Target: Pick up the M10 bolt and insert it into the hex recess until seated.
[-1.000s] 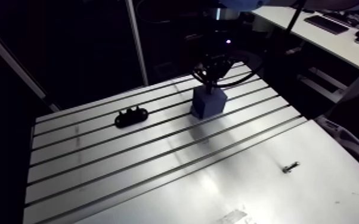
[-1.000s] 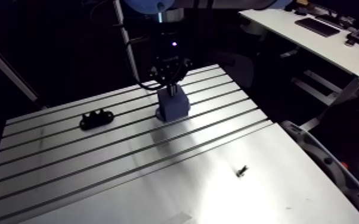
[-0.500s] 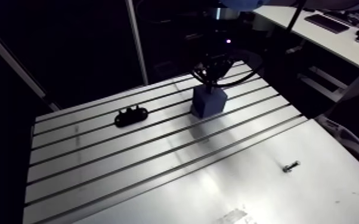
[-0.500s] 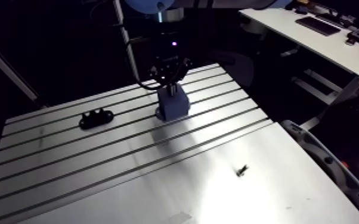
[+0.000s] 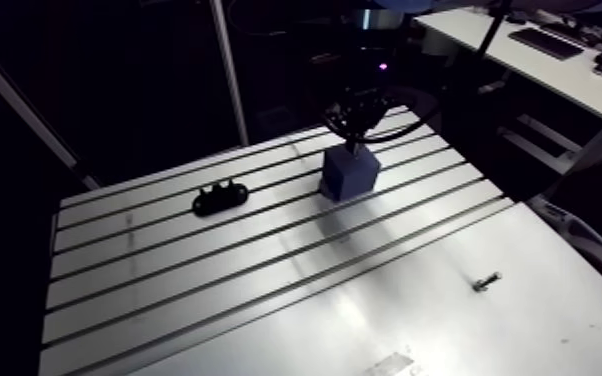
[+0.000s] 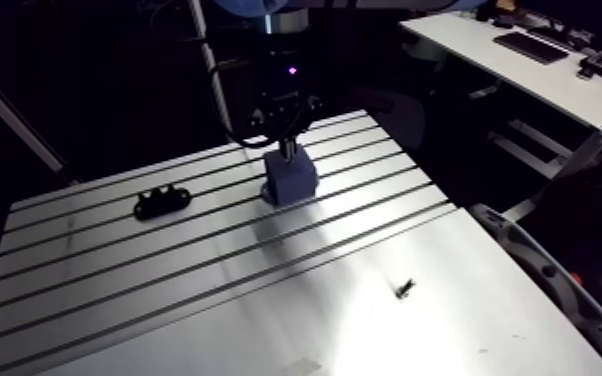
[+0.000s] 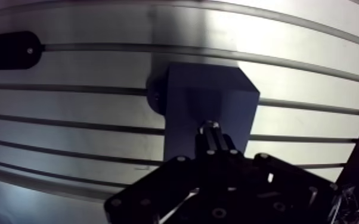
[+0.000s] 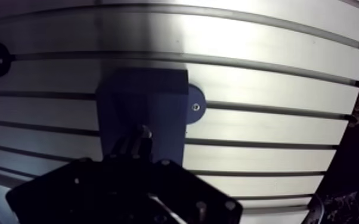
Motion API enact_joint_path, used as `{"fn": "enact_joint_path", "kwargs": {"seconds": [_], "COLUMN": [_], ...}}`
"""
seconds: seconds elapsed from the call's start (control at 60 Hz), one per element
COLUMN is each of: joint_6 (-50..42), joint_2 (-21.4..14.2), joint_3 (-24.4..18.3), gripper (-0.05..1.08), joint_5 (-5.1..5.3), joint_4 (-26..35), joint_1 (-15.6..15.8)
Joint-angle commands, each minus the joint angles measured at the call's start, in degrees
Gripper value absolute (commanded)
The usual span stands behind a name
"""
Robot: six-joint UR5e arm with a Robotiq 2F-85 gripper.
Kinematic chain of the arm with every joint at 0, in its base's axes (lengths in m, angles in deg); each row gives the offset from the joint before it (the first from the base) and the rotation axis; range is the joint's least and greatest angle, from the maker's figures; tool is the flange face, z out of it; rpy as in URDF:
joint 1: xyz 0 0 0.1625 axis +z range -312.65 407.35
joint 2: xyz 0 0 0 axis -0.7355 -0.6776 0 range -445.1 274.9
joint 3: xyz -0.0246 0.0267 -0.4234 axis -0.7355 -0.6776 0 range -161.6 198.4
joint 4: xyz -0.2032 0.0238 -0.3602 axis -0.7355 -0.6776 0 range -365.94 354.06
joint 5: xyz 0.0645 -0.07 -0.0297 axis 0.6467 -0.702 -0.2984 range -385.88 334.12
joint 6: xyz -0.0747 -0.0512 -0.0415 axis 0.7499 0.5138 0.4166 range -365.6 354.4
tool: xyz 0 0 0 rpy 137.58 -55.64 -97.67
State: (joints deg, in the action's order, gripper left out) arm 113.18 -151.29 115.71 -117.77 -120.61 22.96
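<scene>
The gripper (image 7: 212,148) hung straight above the blue block (image 7: 214,89), which stood upright on the slotted aluminium bench (image 5: 265,300) across two of its grooves, toward the far side. In the wrist view the two fingers were drawn close together on a slim metal piece with a bright rounded end, apparently the bolt (image 7: 210,127), so the gripper was clamped on it and not spread. The bolt's end lay over the block's top face, nearer the edge closest to the gripper; whether it touched that face could not be told, and the hex recess itself was hidden beneath it. A round tab (image 8: 194,106) with a single screw in its middle stuck out from one side of the block's foot, flat on the bench. A black lobed part (image 5: 218,196) lay on the bench well apart from the block, along one of the grooves. A small fastener (image 5: 486,282) with a head lay on its side on the plain, unslotted part of the bench, well away from both. A small violet light (image 5: 380,67) glowed on the wrist above the gripper. Any marking on the block or the gripper was too dim to read.
</scene>
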Motion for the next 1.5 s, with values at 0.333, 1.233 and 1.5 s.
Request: {"fn": "enact_joint_path", "kwargs": {"seconds": [0.333, 1.233, 1.5], "joint_6": [0.0, 0.4, -2.7], "joint_2": [-0.5, -9.3, -14.5], "joint_3": [-0.2, -2.5, -5.6], "gripper": [0.97, 0.0, 0.0], "joint_5": [0.09, -2.19, -1.67], "joint_4": [0.4, 11.0, 18.1], "joint_1": [0.1, 0.2, 0.6]}}
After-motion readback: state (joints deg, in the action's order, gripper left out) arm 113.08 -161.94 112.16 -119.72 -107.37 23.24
